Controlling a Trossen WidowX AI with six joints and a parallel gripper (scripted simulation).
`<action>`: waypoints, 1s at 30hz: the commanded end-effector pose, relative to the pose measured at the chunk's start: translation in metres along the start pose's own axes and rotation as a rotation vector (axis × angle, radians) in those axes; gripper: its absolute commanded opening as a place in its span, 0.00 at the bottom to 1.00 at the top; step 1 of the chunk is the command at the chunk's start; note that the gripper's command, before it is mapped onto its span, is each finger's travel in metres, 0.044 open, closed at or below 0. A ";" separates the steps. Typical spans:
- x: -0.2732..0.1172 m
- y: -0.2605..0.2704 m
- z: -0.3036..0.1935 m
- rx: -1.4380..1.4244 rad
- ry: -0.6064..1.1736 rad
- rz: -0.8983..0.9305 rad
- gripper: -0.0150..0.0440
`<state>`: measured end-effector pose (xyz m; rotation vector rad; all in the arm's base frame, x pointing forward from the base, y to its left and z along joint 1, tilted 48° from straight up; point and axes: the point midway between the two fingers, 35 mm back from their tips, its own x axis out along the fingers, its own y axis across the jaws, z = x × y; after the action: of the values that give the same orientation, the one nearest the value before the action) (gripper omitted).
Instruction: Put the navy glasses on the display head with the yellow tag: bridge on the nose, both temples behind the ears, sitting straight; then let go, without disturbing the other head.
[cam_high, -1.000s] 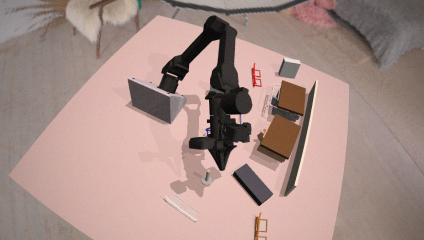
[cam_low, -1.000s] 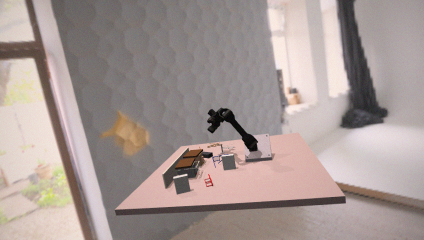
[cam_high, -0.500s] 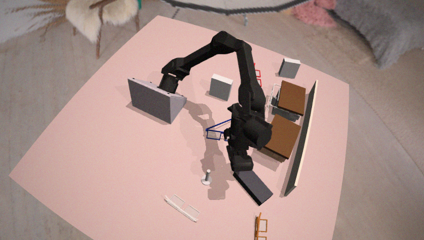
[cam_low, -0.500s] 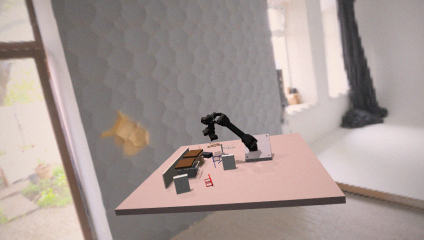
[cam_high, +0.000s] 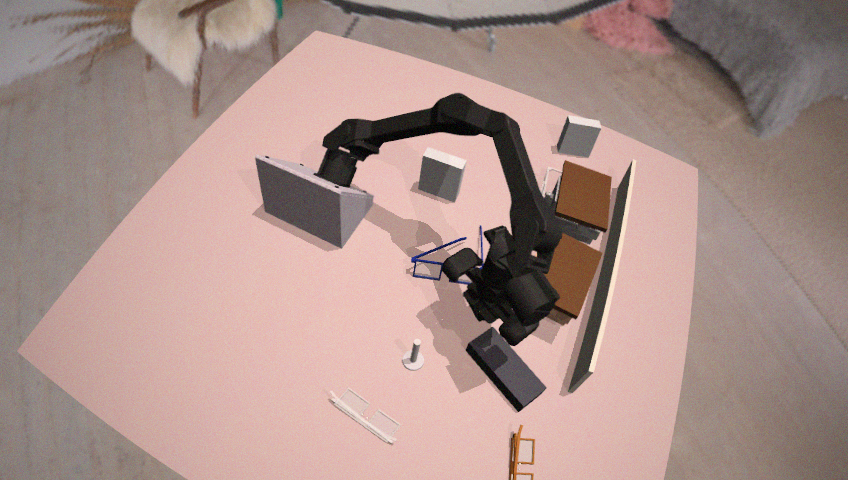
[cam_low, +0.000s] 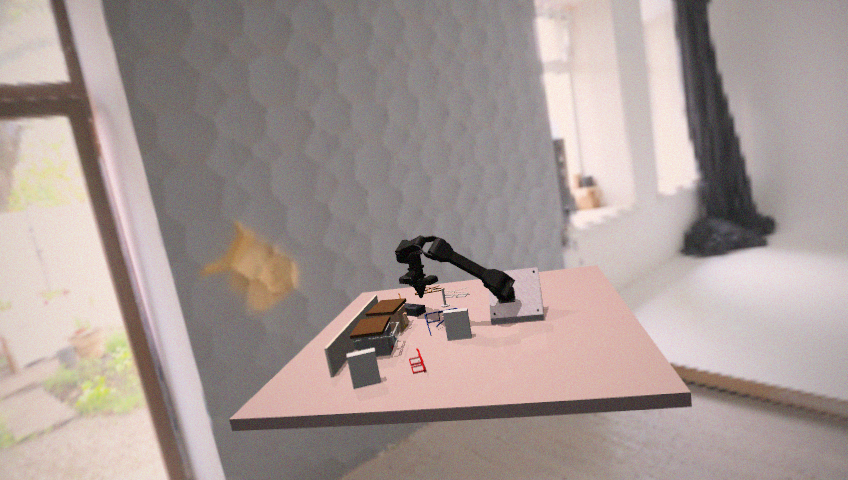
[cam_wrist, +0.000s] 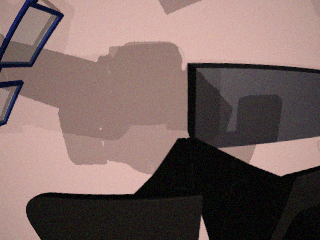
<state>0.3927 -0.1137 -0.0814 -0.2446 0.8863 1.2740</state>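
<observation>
The navy glasses (cam_high: 439, 249) (cam_wrist: 17, 30) lie on the table with temples spread, partly behind my arm in the top view. My gripper (cam_high: 484, 309) (cam_low: 420, 295) (cam_wrist: 185, 146) is shut and empty, pointing down above the table between the glasses and the dark box. Two display heads with brown tops stand side by side. One head (cam_high: 586, 193) (cam_low: 371, 325) has a grey body and wears white-framed glasses. The other head (cam_high: 574, 276) (cam_low: 386, 306) has a tan body, partly hidden by the arm. I cannot make out the yellow tag.
A dark box (cam_high: 511, 374) (cam_wrist: 255, 100) lies beside the gripper. A tall board (cam_high: 604, 285) stands behind the heads. Grey blocks (cam_high: 441, 175) (cam_high: 578, 136), a small white peg stand (cam_high: 413, 361), white glasses (cam_high: 363, 419), orange glasses (cam_high: 514, 455) and red glasses (cam_low: 423, 361) are also there.
</observation>
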 end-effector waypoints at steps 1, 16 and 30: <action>0.000 0.000 -0.002 -0.011 -0.011 0.003 0.25; 0.023 -0.002 -0.001 -0.011 -0.011 0.002 0.25; 0.046 -0.001 -0.001 -0.011 -0.012 0.003 0.25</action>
<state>0.3959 -0.0855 -0.1096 -0.2576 0.8659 1.2827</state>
